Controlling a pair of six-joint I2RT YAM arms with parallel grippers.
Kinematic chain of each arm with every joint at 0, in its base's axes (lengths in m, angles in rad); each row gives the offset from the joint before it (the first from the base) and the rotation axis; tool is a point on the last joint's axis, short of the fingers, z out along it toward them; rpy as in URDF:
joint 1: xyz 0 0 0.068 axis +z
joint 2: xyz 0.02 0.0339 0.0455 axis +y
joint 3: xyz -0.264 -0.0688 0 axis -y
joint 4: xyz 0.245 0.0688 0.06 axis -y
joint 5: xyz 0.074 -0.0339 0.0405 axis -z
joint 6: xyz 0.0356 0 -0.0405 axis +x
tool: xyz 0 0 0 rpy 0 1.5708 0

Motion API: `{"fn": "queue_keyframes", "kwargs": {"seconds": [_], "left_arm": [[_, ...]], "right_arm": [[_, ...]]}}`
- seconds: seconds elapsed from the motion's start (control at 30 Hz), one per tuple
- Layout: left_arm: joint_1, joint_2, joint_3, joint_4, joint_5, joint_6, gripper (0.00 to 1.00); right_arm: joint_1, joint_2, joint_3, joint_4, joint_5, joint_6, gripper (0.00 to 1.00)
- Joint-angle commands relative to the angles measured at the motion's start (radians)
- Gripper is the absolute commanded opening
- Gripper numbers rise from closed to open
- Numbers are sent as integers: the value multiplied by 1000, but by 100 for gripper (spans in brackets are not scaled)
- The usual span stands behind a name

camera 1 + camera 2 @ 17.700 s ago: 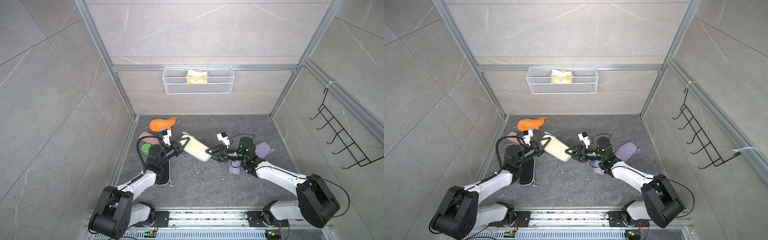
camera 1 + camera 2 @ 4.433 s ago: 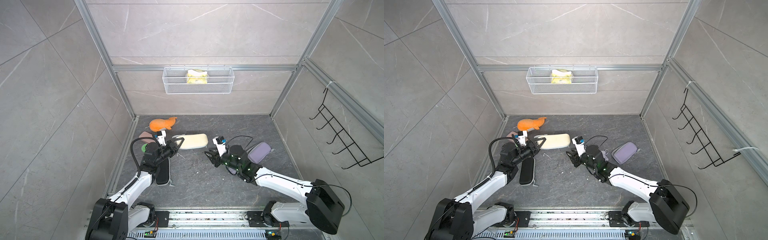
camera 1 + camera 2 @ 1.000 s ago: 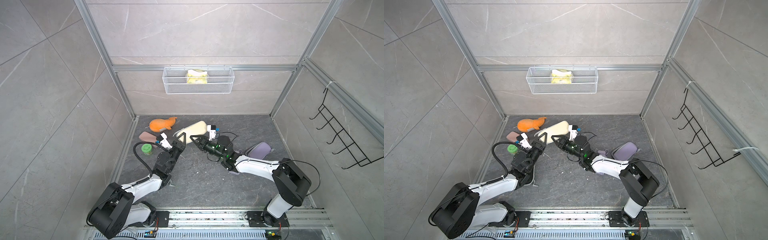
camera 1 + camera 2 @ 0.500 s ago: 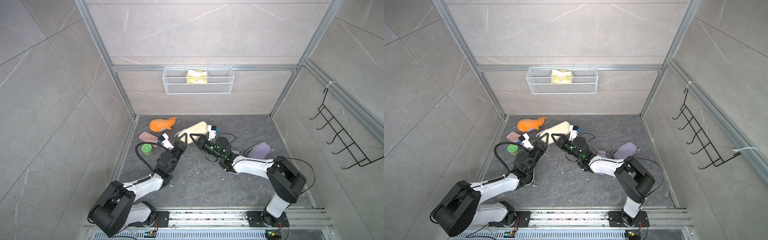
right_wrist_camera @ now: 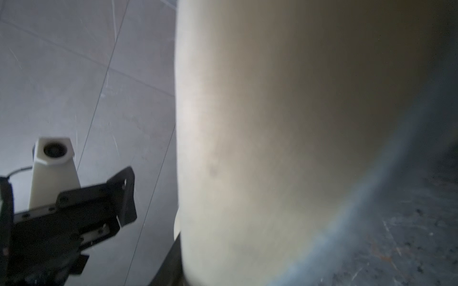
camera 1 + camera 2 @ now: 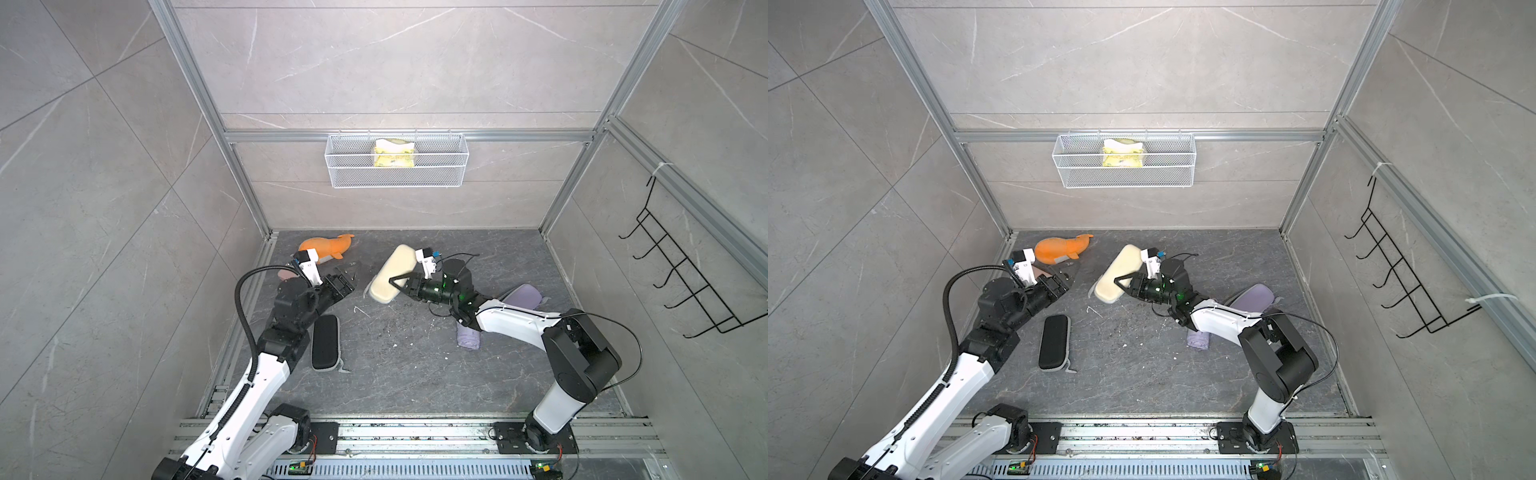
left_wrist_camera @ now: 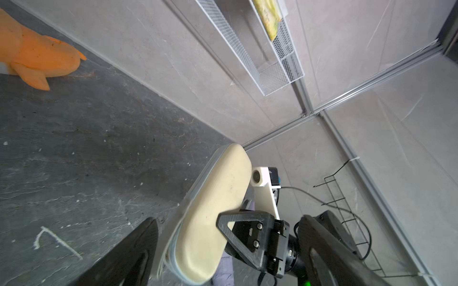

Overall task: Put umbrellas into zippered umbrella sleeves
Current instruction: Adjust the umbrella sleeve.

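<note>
Top views, both, for the right hand (image 6: 393, 286): pinches the cream case (image 6: 394, 270) close to its near end. From the left wrist, shows one of its fingers (image 7: 247, 217) across the broad face, the other hidden behind. For the left hand (image 6: 341, 286): spread wide, empty, just beside that same end yet apart from it, with the case framed between its two fingers (image 7: 131, 251) and touching neither.

Holds the case apparently raised off the worktop (image 6: 395, 365), about midway across it and toward the back. Cannot tell contact of the low end with the surface, nor the state of the zip.

Risks, as a judgement: gripped at one end only, so leaves most of the length unsupported. Could swivel in the pinch or slide free if swung or jolted. No second support on offer from the empty left hand. Could also be knocked askew by an off-target closing of that hand instead of a catch on the grey zip edge (image 7: 198, 190).

Runs its long axis from the pinched end up and away toward the back wall (image 6: 395, 208), leaning slightly right, free rounded end farthest out. Elsewhere, well apart: black case (image 6: 325, 347) flat nearer the left hand, lavender case (image 6: 521, 296) and lavender umbrella (image 6: 468, 338) behind the right hand.
</note>
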State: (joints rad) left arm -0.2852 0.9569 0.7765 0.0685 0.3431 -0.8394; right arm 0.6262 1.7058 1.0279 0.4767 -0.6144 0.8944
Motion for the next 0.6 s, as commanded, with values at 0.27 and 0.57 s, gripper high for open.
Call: {"fn": "queue_keyframes", "kwargs": {"seconds": [0.27, 0.57], "left_arm": [[4, 182, 144, -271, 399, 217, 93], [1, 255, 64, 87, 535, 1, 71]], "right_arm": [[17, -66, 190, -361, -435, -340, 24], [24, -41, 219, -384, -466, -338, 28]]}}
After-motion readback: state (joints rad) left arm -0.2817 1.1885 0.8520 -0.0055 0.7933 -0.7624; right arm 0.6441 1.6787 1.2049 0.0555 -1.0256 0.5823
